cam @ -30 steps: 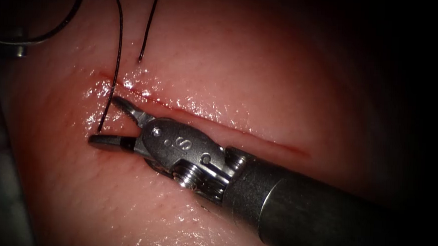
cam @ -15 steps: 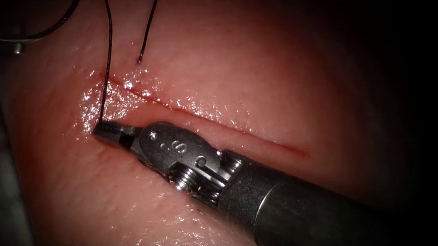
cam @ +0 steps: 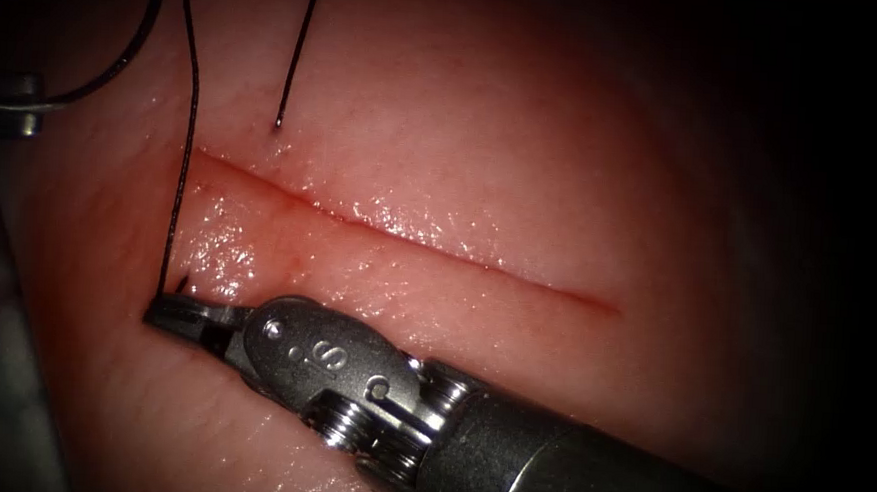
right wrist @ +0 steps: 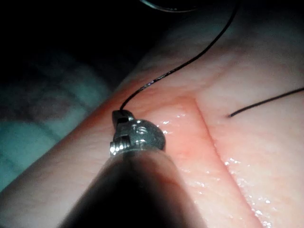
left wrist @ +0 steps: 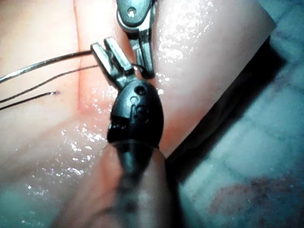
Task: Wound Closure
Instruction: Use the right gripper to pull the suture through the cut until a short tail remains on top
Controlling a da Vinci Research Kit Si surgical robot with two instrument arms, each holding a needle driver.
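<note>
Endoscope view, upper left of the frame: the needle (cam: pixel 118 64) hangs clear of the tissue (cam: pixel 523 160), a thin arc bending from the left edge up to the top edge, with the left tool (cam: pixel 20 114) dim at its lower stretch. How far along the curve the grip sits cannot be told. Just to the right, the thread (cam: pixel 180 162) runs almost upright from the top edge down to the right tool (cam: pixel 177 312), whose jaws are closed tight on it at the left end of the cut (cam: pixel 399 236), on the lower side. A second, shorter strand (cam: pixel 293 58) slants down from the top edge, and its tip meets the tissue just above the cut's left end. The cut's long axis slopes from upper left to lower right. The right tool's shaft comes in from the lower right with its tips pointing left, and its wrist bears a stamped mark that reads like "S". Left wrist view brings both tools close together: the silvery needle meets the left tool's narrow jaws, and pale cloth (left wrist: pixel 266 156) lies beside the tissue. Right wrist view follows the thread curving away from the right tool's shut tips.
</note>
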